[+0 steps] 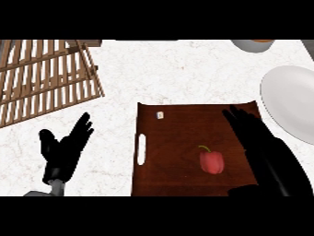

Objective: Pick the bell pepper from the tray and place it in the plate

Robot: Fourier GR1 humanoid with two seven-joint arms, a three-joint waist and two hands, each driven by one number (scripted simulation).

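Note:
A red bell pepper (212, 162) with a green stem lies on the dark brown tray (173, 138), right of its middle. My right hand (261, 143) reaches over the tray's right side with straight fingers, just right of the pepper and apart from it. A white plate (302, 103) rests on the counter to the right of the tray. Left of the tray, my left hand (64, 150) rests open over the counter, fingers up.
A wooden slatted rack (33, 80) fills the back left. A bowl (254, 44) sits at the back right edge. A small pale object (160, 115) lies near the tray's far left corner. The tray has a white handle slot (142, 150) on its left side.

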